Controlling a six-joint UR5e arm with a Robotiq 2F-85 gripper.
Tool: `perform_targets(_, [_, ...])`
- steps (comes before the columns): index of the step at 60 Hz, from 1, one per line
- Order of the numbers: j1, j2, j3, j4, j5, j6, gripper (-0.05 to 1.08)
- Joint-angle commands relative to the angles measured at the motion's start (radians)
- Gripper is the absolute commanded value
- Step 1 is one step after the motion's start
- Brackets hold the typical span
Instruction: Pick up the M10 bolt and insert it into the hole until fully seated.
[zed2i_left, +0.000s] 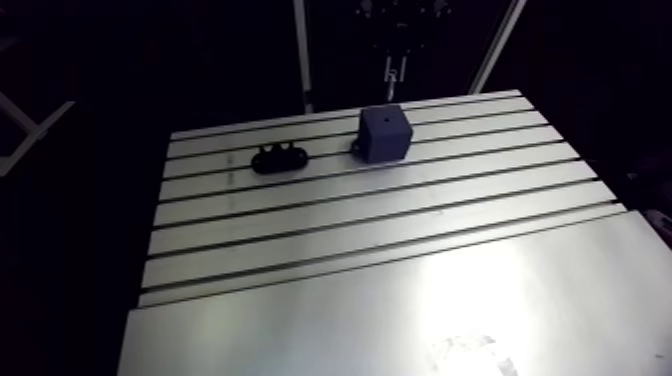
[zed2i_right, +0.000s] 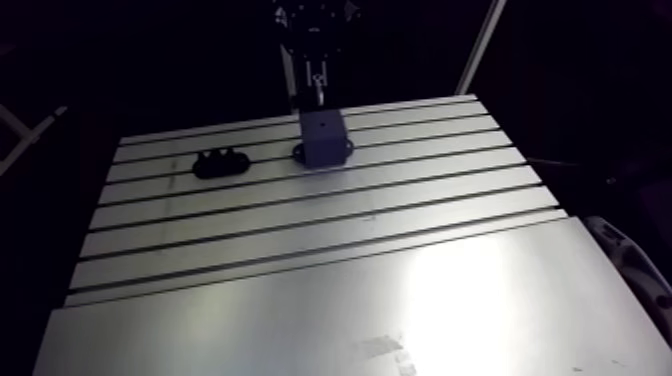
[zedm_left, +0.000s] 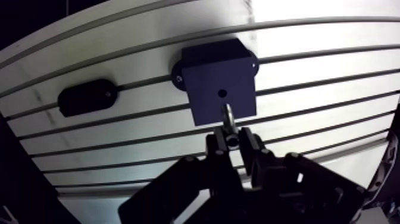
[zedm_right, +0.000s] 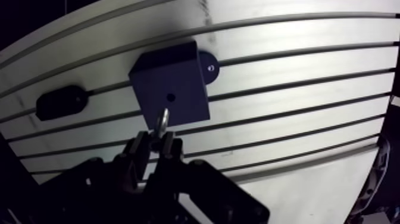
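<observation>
In the wrist view my gripper (zedm_left: 233, 142) is shut on the M10 bolt (zedm_left: 228, 116), a short silvery shank that sticks out past the fingertips. The bolt's tip hangs over the top face of a dark blue block (zedm_left: 218, 74), a little short of the small round hole (zedm_left: 221, 93) in that face. I cannot tell whether the tip touches the block. In the arm view the block (zed2i_left: 385, 133) stands at the far side of the slotted table (zed2i_left: 380, 230), with the gripper (zed2i_left: 393, 72) above and behind it.
A black oval holder (zedm_left: 86, 97) lies on the table beside the block, also seen in the arm view (zed2i_left: 280, 157). The block has a rounded mounting foot (zedm_right: 209, 67) with a screw. A smooth metal plate (zed2i_left: 420, 310) covers the near part of the table.
</observation>
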Motion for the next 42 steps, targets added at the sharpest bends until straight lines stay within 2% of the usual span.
perform_targets(1, [-0.001,0.009,0.009,-0.012,0.000,0.000,1.07])
perform_targets(42, [0.002,0.035,0.009,-0.014,-0.001,0.001,1.08])
